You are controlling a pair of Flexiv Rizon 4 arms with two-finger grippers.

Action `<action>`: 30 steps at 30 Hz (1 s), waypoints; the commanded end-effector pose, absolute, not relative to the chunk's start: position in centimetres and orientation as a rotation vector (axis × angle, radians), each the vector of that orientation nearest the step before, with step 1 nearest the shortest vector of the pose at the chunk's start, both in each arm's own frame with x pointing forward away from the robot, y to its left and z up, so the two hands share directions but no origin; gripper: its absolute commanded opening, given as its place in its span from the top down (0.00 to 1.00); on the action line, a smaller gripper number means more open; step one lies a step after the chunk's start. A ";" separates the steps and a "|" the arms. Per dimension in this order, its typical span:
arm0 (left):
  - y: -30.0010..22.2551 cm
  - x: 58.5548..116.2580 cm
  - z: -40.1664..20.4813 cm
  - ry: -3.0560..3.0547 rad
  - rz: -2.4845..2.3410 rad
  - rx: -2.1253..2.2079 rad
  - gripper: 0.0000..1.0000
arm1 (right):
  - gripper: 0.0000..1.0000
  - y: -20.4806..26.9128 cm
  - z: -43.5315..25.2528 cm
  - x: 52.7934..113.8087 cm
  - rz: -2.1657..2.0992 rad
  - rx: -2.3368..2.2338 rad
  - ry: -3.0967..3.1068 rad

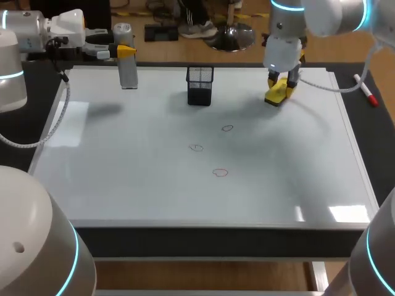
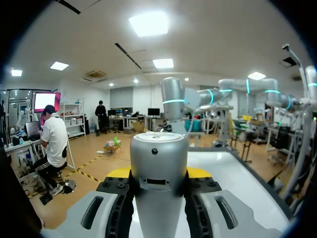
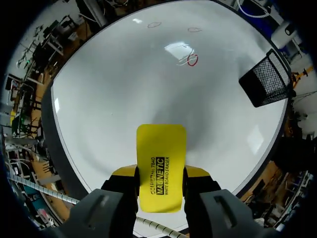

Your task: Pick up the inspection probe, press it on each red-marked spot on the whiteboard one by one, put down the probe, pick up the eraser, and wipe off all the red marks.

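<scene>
Right gripper (image 3: 161,172) clamps the yellow eraser (image 3: 161,146) at the whiteboard's (image 1: 123,185) 1 o'clock. Left gripper (image 2: 158,173) grips the silver probe (image 2: 158,158) upright at 11 o'clock, clear of the board. 3 red marks (image 1: 220,173) lie mid-board, with the mesh cup (image 1: 200,85) at 12.

A dark table (image 1: 376,142) (matte, almost black) carries everything. Near its far edge, about midway along, stands a black mesh cup (image 1: 200,85); a red-tipped marker (image 1: 364,89) lies by its right side.
</scene>
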State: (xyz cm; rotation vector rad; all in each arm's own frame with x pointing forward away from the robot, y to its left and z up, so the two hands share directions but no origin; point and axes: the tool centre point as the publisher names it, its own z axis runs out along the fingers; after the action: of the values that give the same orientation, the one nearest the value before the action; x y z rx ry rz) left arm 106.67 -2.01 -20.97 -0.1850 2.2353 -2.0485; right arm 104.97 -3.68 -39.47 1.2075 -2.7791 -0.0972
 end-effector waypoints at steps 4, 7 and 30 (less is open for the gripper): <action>-2.0 106.6 -20.8 2.235 -2.047 -0.186 1.00 | 1.00 -6.7 -38.4 102.6 -0.078 1.125 -2.845; -2.0 106.6 -20.8 2.235 -2.047 -0.186 1.00 | 1.00 -8.0 -38.3 101.5 -0.073 1.086 -2.859; -2.0 106.6 -20.8 2.235 -2.047 -0.186 1.00 | 1.00 -12.1 -38.7 98.0 -0.087 0.936 -2.913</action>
State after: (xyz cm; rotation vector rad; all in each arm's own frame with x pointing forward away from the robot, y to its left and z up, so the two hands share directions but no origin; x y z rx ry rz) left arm 106.67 -2.01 -20.96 -0.1849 2.2353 -2.0485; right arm 98.08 -12.00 -38.84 0.9345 -2.9131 -0.0945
